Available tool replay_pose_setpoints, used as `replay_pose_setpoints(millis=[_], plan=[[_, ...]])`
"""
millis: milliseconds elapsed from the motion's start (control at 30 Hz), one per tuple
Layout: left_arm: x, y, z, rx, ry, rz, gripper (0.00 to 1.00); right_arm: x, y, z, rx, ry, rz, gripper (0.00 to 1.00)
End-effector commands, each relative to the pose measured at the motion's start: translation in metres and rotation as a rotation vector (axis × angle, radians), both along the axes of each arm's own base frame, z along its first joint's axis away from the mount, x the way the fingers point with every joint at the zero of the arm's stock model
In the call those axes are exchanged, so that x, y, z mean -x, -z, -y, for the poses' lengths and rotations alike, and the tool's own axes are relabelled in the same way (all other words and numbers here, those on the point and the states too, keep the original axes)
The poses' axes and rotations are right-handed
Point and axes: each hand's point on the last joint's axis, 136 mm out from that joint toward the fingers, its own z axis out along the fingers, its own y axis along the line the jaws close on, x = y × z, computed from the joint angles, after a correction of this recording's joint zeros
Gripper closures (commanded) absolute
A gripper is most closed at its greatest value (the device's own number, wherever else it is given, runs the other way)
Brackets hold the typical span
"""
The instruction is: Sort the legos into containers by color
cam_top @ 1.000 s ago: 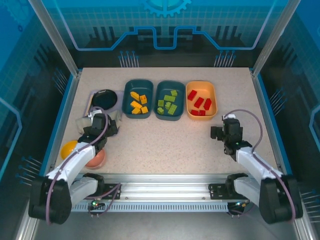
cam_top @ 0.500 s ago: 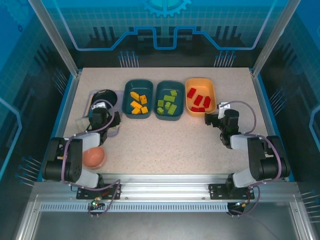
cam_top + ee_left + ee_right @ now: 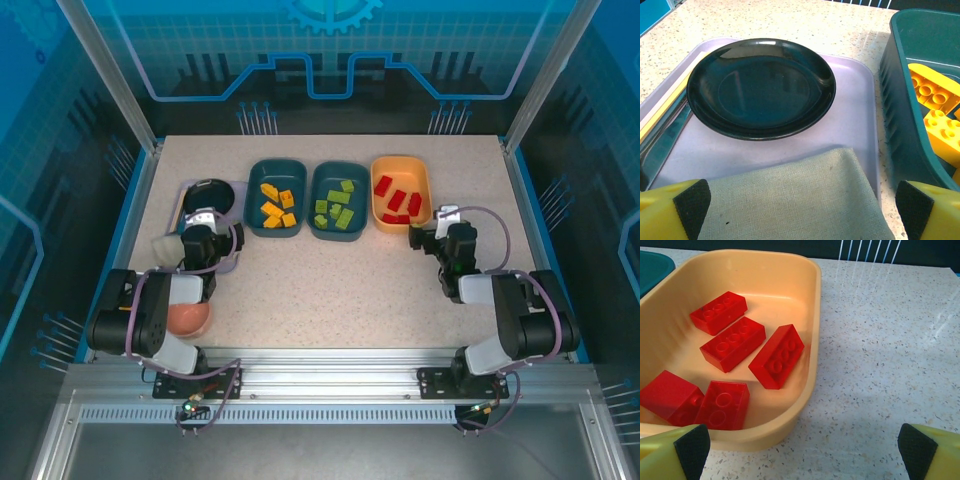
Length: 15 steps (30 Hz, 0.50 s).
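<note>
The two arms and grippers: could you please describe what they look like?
The left arm and right arm have black joints, white links and looping lilac cables. The left gripper and right gripper have yellow fingers with black pads.

The teal tray (image 3: 900, 115) and grey cloth (image 3: 790, 200) run past the view's edges.

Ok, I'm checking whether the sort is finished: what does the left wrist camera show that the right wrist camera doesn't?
Left wrist: a black dish on a lavender tray, a grey-green cloth in front of it, and a teal tray holding yellow-orange bricks.
Right wrist: an orange tray with five red bricks.
Shared: the speckled table, and an open, empty claw at the bottom edge, the left claw in one and the right claw in the other.
</note>
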Motion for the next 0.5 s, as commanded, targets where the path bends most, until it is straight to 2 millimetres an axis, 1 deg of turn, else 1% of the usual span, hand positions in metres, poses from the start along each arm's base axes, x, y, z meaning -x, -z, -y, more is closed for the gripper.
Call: replay_pose_setpoints(millis=[0,467], plan=[[-0.0085,-0.0138,0.0066,-0.019,0.031,0.048,0.01,-0.0073,-0.0072,-0.0023,0.027,-0.004,0.019,0.00],[-0.0084,-0.0130,0.0062,-0.018,0.029,0.044,0.01,-0.0074,-0.0068,-0.0037,0.023,-0.018,0.016,0.00]])
